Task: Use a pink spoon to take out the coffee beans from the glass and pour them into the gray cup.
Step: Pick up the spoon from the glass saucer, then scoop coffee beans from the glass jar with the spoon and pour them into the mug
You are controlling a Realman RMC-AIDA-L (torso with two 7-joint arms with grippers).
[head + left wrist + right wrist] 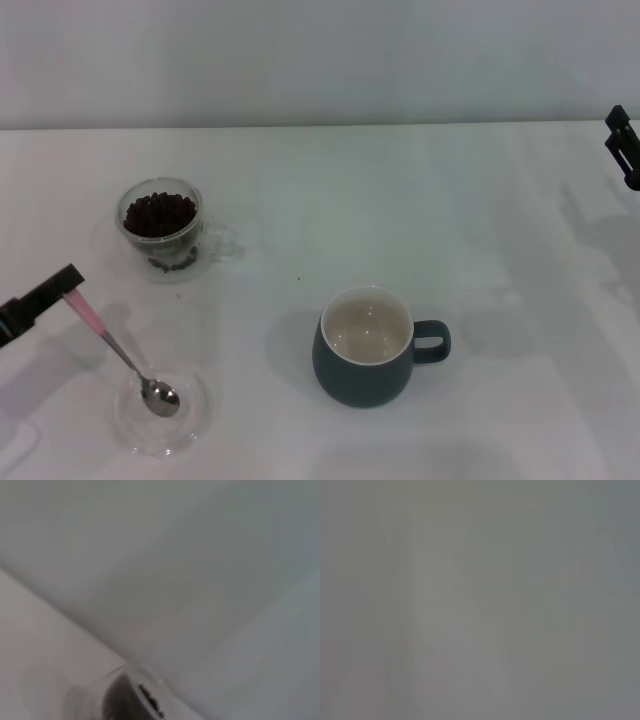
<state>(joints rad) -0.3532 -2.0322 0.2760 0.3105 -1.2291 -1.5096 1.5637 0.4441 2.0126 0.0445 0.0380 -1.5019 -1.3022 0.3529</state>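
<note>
A white, smooth table (330, 200) seen from the head view. At ten o'clock stands the glass (165, 232), clear and double-walled with a side handle, filled with dark oval beans (159, 213). At five o'clock sits the cup (372, 346), a rounded blue-gray ceramic mug with a cream inside, loop handle toward three o'clock. At seven o'clock lies a shallow clear dish (160, 412); the shiny metal bowl of the spoon (118, 353) is held above it, its thin neck rising tilted toward ten o'clock. The left gripper (62, 286), black, is closed on the slim pink handle's end. The right gripper (624, 143) sits at the far edge at two o'clock; whether its fingers are apart cannot be told. The left wrist view shows only the glass's blurred rim (125, 692) and beans; the right wrist view shows plain gray.
</note>
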